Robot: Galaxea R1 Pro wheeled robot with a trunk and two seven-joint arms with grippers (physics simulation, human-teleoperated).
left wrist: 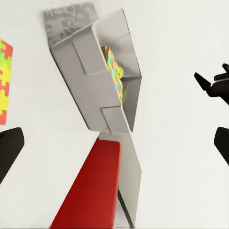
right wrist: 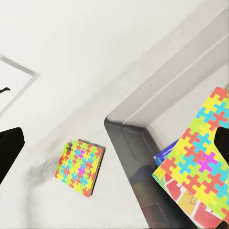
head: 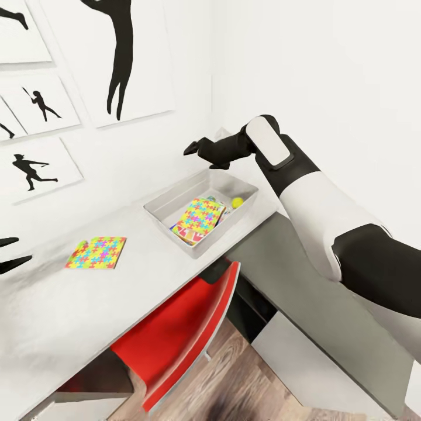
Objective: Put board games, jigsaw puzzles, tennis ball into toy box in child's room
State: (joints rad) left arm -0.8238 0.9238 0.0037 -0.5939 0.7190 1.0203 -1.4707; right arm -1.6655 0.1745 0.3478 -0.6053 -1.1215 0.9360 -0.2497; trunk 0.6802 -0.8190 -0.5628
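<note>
spread, empty right gripper (head: 202,153) hovers above the shallow grey toy box (head: 169,202) holding one jigsaw-patterned flat (head: 199,217), yellow-green tennis ball (head: 237,202) and game boxes; the second jigsaw flat (head: 96,252) lies nearer the open left gripper (head: 9,254).

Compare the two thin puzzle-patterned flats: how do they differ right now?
The jigsaw flat on the pale desktop lies level and alone, outside the light grey tray. The jigsaw flat in the tray rests tilted on top of game boxes, beside the yellow-green ball. Both share the same yellow, pink, blue and orange interlocking pattern and look similar in size.
</note>
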